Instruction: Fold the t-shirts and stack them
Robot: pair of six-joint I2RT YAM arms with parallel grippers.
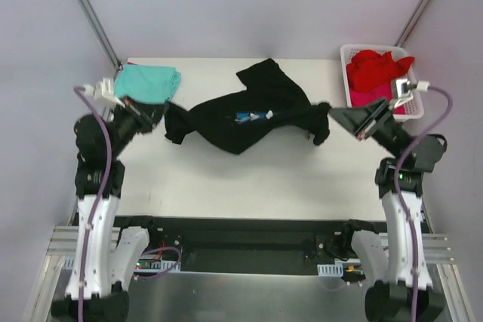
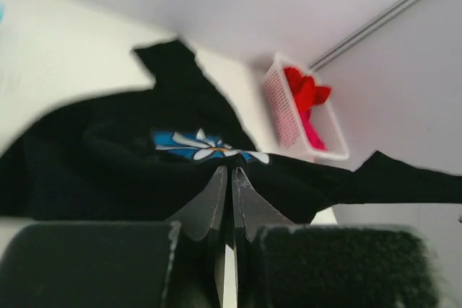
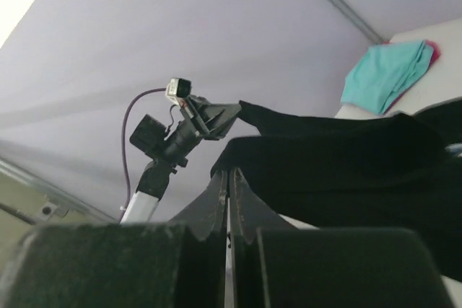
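A teal t-shirt point(image 1: 148, 81) lies at the far left corner. The white basket point(image 1: 346, 62) at the far right holds a red t-shirt point(image 1: 373, 69) over a pink t-shirt point(image 1: 365, 97). The black t-shirt point(image 1: 249, 115) spans the white tabletop point(image 1: 249, 179), its ends clamped in the left jaws and the right jaws. Pale walls point(image 1: 241, 5) stand behind.

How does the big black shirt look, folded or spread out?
Not folded. The black shirt is stretched out and rumpled between the left gripper and the right gripper, each shut on one end.

White table point(image 1: 249, 179), teal shirt point(image 1: 147, 81), white basket point(image 1: 345, 65)
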